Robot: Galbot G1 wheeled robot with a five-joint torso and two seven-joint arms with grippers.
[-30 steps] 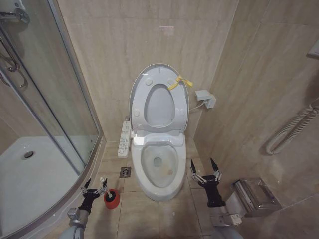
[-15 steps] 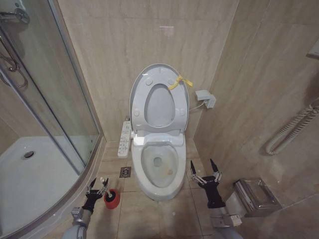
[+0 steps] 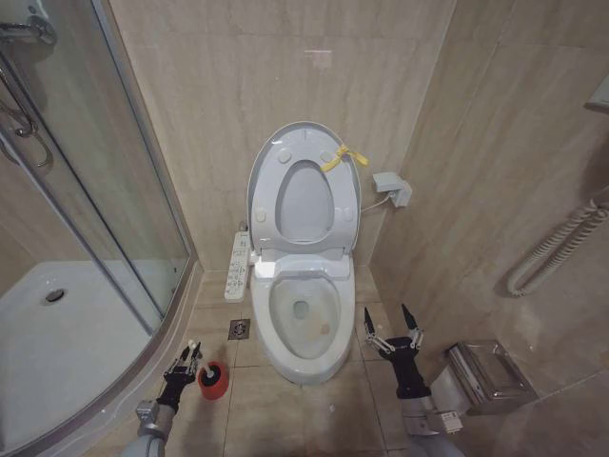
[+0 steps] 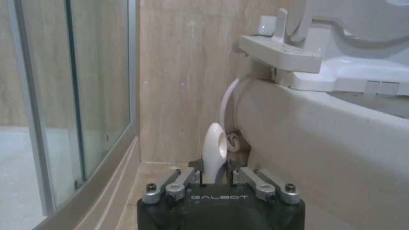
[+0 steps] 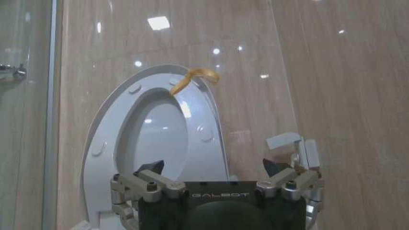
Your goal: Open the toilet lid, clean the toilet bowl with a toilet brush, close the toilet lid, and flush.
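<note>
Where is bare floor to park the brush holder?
Bare tile lies in front of the toilet bowl, between the red cup holder and right gripper. Crowded: the left gripper by the shower tray; the steel bin.

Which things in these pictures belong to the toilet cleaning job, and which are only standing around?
Belong to the job:
- toilet lid, raised
- toilet bowl
- toilet brush, handle between the fingers of the left gripper
- right gripper, open, beside the bowl

Only standing around:
- red holder
- shower tray
- floor drain
- metal bin
</note>
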